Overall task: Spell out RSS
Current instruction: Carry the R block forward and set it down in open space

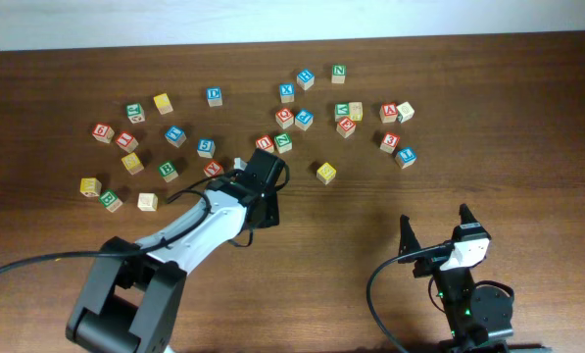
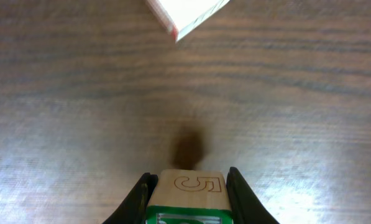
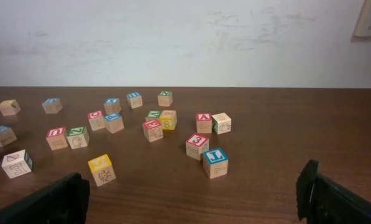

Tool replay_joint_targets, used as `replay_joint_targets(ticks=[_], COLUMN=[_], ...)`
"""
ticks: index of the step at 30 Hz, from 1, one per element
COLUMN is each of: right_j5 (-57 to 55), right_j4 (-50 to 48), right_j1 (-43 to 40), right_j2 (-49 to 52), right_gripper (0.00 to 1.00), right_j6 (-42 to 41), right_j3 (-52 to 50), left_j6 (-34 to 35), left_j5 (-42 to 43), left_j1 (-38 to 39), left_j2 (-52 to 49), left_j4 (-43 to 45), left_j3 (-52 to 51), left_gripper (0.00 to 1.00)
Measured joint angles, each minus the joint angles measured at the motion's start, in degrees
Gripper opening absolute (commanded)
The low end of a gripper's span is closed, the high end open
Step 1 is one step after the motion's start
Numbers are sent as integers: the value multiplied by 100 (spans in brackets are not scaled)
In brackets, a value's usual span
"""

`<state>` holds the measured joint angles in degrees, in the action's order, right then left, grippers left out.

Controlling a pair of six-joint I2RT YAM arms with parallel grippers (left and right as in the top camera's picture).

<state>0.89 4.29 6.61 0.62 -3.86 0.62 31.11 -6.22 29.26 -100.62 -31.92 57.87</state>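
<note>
My left gripper is shut on a wooden cube with a green-framed face and a carved 5 on its wood side. Its letter does not show. It hangs just above bare table. In the overhead view the gripper hides this cube. A yellow-faced cube lies right of it, alone, and also shows in the right wrist view. More yellow-faced cubes lie at the left. My right gripper is open and empty near the front edge.
Several red, blue and green lettered cubes are scattered across the far half of the table, such as a blue one and a green one. A pale cube corner with a red edge lies ahead of my left gripper.
</note>
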Motion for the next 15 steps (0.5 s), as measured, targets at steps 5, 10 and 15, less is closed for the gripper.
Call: replay_joint_targets(ticks=[5, 10, 15], right_j5=[0, 0, 0], right_j4=[0, 0, -2], right_j1=[0, 0, 0], right_j2=[0, 0, 0], right_gripper=[98, 98, 98], right_j6=[2, -2, 2], right_j3=[0, 0, 0], left_j6=[-90, -138, -155], left_j5=[-109, -168, -385], left_j1=[22, 22, 31], left_j2=[-46, -275, -291], left_j4=[350, 238, 186], left_j3=[13, 22, 26], left_gripper=[0, 0, 16])
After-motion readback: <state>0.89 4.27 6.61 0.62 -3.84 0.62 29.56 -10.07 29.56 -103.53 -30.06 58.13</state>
